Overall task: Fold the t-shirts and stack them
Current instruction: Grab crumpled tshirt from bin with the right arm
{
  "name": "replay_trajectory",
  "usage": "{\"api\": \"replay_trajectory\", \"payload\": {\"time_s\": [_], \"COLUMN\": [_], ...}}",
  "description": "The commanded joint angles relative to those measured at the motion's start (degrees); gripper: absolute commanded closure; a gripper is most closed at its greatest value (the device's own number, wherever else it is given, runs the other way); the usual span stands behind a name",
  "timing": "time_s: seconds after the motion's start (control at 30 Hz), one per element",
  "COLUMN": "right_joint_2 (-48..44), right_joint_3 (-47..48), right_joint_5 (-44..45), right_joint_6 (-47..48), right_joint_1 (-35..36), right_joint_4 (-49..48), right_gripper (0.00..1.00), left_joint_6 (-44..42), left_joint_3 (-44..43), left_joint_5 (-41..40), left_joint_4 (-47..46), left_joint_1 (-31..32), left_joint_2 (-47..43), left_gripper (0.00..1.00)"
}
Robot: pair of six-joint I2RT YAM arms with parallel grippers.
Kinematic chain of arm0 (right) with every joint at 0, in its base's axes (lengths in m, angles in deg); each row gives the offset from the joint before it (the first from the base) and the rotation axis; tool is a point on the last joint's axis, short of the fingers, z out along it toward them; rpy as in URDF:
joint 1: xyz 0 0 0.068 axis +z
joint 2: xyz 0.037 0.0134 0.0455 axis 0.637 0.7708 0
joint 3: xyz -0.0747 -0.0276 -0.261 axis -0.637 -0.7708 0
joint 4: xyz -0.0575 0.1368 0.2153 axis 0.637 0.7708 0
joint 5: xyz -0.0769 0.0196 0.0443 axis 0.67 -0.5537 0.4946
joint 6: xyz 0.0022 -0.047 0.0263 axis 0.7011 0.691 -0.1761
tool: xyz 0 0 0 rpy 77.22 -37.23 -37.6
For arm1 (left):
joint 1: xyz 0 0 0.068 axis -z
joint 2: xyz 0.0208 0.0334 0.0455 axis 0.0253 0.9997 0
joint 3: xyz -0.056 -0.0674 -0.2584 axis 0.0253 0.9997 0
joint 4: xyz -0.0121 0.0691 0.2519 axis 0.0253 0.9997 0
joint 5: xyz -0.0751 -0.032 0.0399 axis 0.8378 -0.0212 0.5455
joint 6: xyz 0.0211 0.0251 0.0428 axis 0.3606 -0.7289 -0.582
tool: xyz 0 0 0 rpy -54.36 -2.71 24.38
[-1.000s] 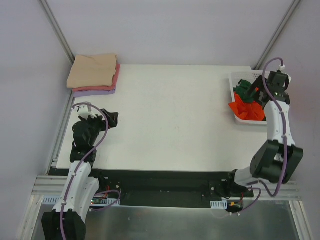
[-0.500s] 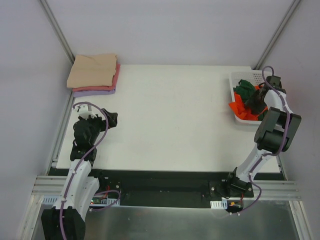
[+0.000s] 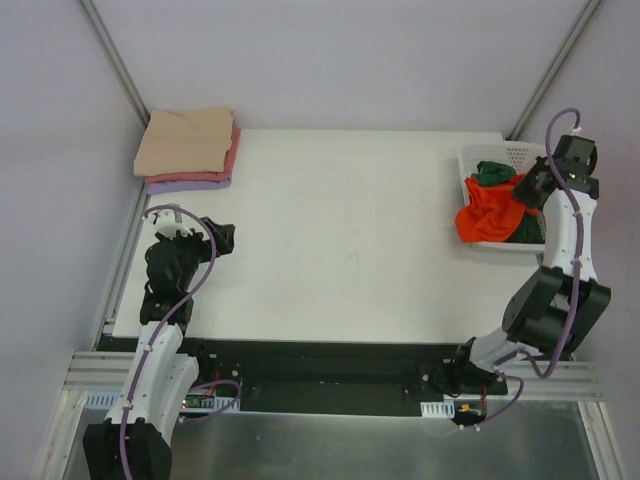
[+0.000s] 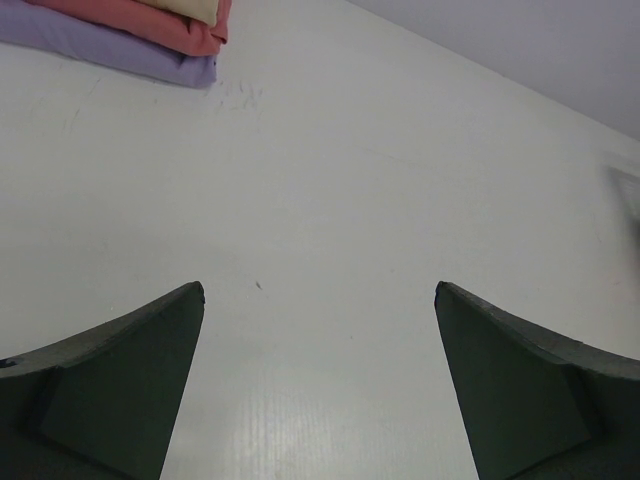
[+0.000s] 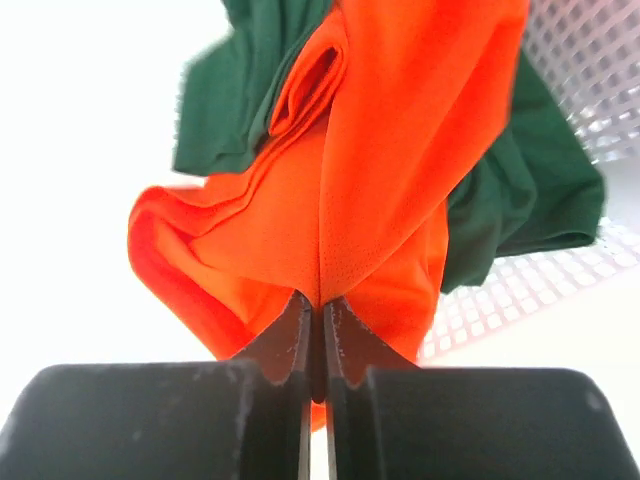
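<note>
Orange t-shirt cloth is pinched in my right gripper, jaws pressed together, above the white mesh basket where the dark green t-shirt lies. My left gripper hangs spread wide and empty over the table, near the folded stack.

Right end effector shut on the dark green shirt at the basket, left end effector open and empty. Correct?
Wrong shirt. The right wrist view shows the right end effector shut on the orange shirt; the dark green shirt is not gripped. The rest holds: it is at the basket, and the left end effector is open and empty.
</note>
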Motion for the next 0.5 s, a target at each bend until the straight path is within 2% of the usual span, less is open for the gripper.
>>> {"api": "replay_trajectory", "payload": {"time_s": [0.0,0.1,0.3,0.47], "right_joint_2": [-11.14,-12.55,-9.58,-6.49], "right_joint_3": [8.19,17.08,37.19,49.77], "right_joint_5": [-1.6,-3.63,1.38,-5.3], "right_joint_6": [-0.66,-0.75,-1.28,-3.38], "right_joint_1": [-0.12,-0.12,-0.12,-0.12], "right_joint_4": [5.47,8.47,12.51,11.2], "right_gripper": [0.99,0.99,0.99,0.99], "left_joint_6": [0.11,0.37,0.38,0.29], "left_joint_3": [-1.27,-0.92,-0.92,-0.75], "left_joint_5": [0.9,0.81,0.9,0.19], "left_joint_4": [-1.78,-1.87,-1.61,-1.43], "left_joint_1": [0.42,0.42,0.42,0.33], "left_joint_2": [-1.79,-2.67,-3.55,-4.08], "left_gripper": [0.01,0.01,0.01,0.01]}}
